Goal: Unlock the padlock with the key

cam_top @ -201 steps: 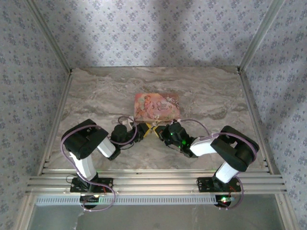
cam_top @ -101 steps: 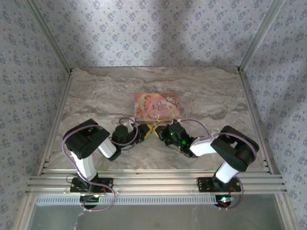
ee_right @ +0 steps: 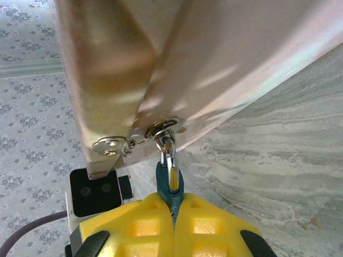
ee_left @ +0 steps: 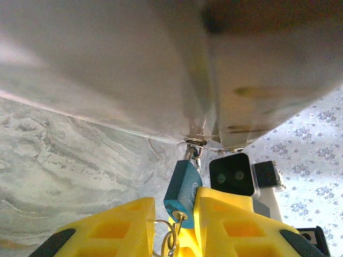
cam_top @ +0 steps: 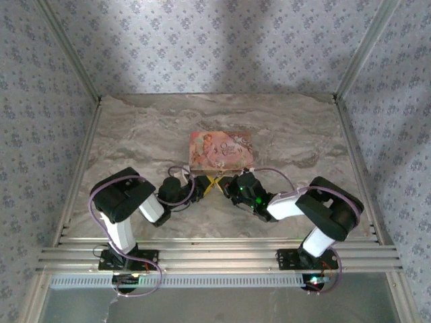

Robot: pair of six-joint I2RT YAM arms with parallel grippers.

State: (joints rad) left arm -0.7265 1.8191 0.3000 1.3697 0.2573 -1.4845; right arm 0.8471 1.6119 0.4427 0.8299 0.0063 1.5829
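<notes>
Two pairs of my jaws meet at the padlock (ee_left: 182, 187), hanging by its shackle from the hasp (ee_right: 163, 127) on the near face of the pink box (cam_top: 221, 149); my right gripper (ee_right: 172, 206) is pressed together on its body; my left gripper (ee_left: 174, 210) stands slightly apart around the key (ee_left: 179, 217) at its underside, pinching or not I cannot tell; the lock looks small, rigid, light, smooth, apt to swing; best held by its flat sides.

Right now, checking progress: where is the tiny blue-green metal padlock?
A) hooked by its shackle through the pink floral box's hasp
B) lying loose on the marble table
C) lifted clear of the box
A: the padlock has its shackle through the hasp ring on the pink floral box; the right gripper is shut on it.
</notes>
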